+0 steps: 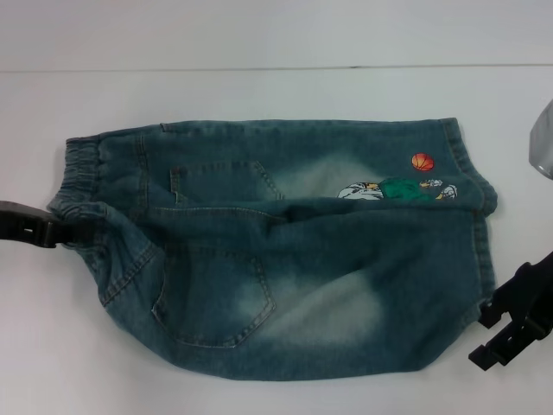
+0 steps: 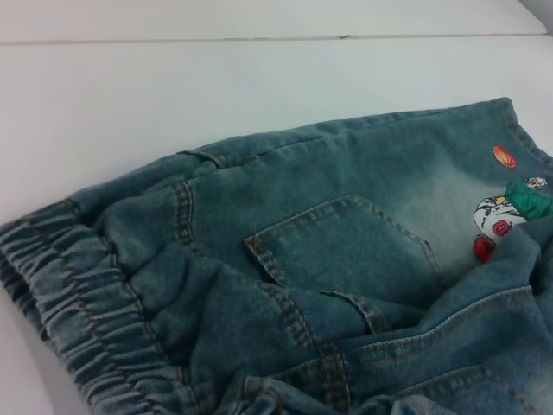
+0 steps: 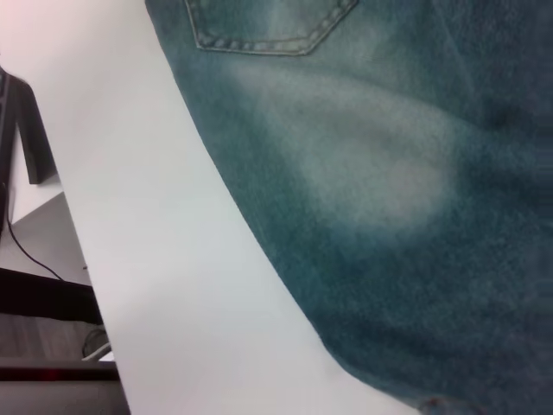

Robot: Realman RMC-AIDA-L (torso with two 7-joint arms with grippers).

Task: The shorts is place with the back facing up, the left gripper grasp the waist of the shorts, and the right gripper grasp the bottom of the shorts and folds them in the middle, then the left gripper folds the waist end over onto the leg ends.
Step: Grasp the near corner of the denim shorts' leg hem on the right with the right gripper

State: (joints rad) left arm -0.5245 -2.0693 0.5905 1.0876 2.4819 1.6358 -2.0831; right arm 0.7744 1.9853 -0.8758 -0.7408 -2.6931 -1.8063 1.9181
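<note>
The faded blue denim shorts (image 1: 285,259) lie back up on the white table (image 1: 259,95), with two patch pockets showing. The gathered waist (image 1: 79,173) is at the left. The leg hems (image 1: 484,225) are at the right, beside the cartoon embroidery (image 1: 397,188) and the orange basketball (image 1: 422,162). My left gripper (image 1: 59,232) is shut on the near part of the waist, and the denim bunches toward it. My right gripper (image 1: 486,333) sits against the near leg's hem corner. The left wrist view shows the waist (image 2: 78,294) close up. Denim and table show in the right wrist view.
A grey rounded object (image 1: 542,143) pokes in at the right edge of the head view. Past the table's near edge (image 3: 95,285), the right wrist view shows dark equipment and cables (image 3: 34,285). White table surface surrounds the shorts on every side.
</note>
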